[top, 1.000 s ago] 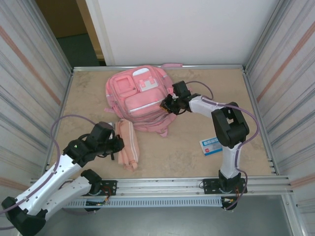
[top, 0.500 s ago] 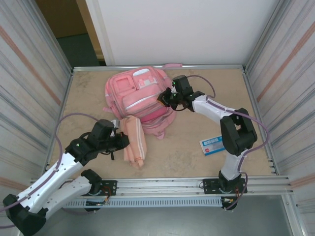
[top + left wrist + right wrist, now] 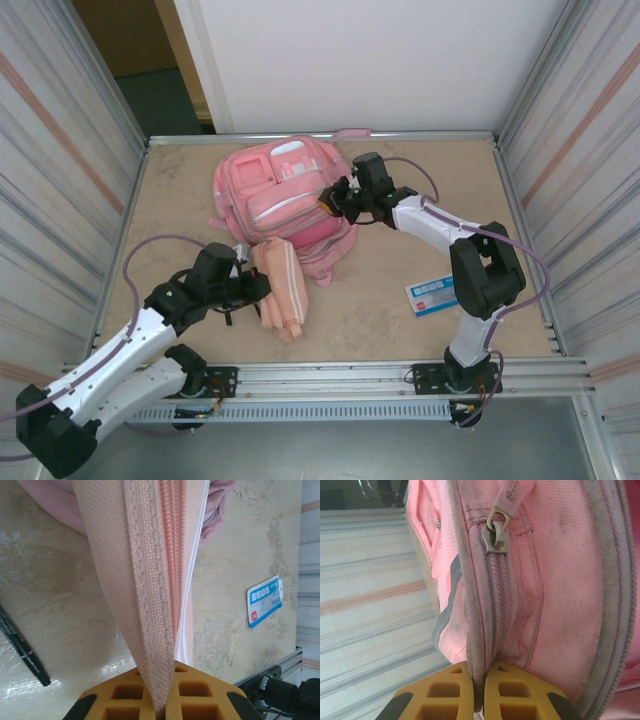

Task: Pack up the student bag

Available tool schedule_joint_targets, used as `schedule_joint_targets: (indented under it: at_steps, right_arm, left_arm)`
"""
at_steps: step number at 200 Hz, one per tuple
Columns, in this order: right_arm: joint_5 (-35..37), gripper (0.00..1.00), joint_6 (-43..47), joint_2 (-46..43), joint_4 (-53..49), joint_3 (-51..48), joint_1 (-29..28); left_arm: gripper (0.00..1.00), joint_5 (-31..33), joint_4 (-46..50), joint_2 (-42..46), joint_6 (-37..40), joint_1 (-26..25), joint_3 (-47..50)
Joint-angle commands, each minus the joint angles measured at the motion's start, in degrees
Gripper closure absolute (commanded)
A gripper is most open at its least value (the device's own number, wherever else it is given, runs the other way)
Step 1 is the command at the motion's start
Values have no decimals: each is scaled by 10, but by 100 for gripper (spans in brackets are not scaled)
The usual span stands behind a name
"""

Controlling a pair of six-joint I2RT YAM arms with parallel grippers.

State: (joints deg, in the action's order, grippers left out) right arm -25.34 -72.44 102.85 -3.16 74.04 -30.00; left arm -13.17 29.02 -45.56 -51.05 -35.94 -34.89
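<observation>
The student bag (image 3: 272, 195), a big pink backpack, lies front up at the back of the table. My right gripper (image 3: 336, 200) is shut on a fold of the bag's fabric at its right edge. In the right wrist view the gripper (image 3: 479, 685) pinches the grey zip band of the bag (image 3: 565, 590), just below the zip slider (image 3: 495, 534). My left gripper (image 3: 256, 290) is shut on the long left side of a pale pink pencil case (image 3: 280, 285) with white zip stripes. In the left wrist view the pencil case (image 3: 150, 580) stretches away from the gripper (image 3: 160, 707) towards the bag's near edge.
A blue and white card (image 3: 430, 294) lies on the table to the right, also seen as a card (image 3: 264, 600) in the left wrist view. A black pen (image 3: 22, 652) lies left of the case. Striped walls close in both sides, and a rail (image 3: 330, 378) runs along the near edge.
The left gripper carried the pencil case right and up against the bag's near edge. The right gripper moved up and left with the bag's edge and closed further; the bag bunched up.
</observation>
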Motion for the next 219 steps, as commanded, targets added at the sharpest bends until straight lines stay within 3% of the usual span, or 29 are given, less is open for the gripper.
schedule_joint_targets:
  at_steps: [1,27,55,81,116,154,196,205,219]
  right_arm:
    - [-7,100,-31,-46,12,45,-3]
    - [25,100,-41,-60,-12,71,-8]
    - [67,100,-55,-90,-25,59,-20]
    - [102,100,-57,-125,-45,44,-33]
    - [123,100,-55,-168,-47,19,-58]
    - [136,100,-68,-202,-38,-24,-86]
    - [148,100,-87,-222,-29,-69,-115]
    - [156,100,-81,-225,-35,-74,-118]
    - [167,100,-68,-229,-52,-78,-117]
  left_arm:
    - [100,-16,-59,4,-35,5,0]
    - [100,-38,-68,-18,-49,15,-1]
    - [100,-121,-133,-61,-97,45,19]
    - [100,-127,-168,-76,-107,46,19]
    - [100,-76,-170,-98,-85,67,9]
    - [100,-40,-268,-148,-100,115,10]
    - [100,61,-400,-204,-226,114,30]
    - [94,86,-420,-217,-239,113,31]
    - [93,109,-442,-239,-253,112,30]
